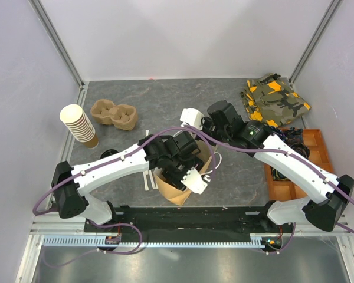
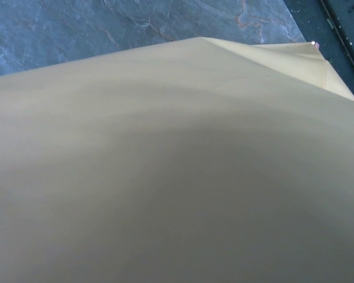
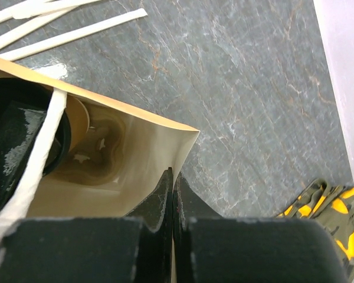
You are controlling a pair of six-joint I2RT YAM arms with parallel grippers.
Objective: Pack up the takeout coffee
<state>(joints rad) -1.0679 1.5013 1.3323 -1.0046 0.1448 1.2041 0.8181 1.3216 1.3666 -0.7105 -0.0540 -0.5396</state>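
Cup heading: the cup [image 3: 20, 132] shows its lid turned up toward the bag mouth; its long axis looks near upright, exact tilt unclear.
Cup look: round glossy black lid, with a sliver of brown kraft wall past its edge; a white handle [image 3: 41, 153] crosses it.
Cup place: inside the bag [image 3: 141, 147], low against the wall.
Right gripper [image 3: 174, 197]: clenched, fingers pinching the bag rim.
Left gripper [image 1: 186, 168]: at the bag mouth, fingers hidden; spread and hold cannot be told. Its camera sees mostly the bag's outer paper [image 2: 177, 177].
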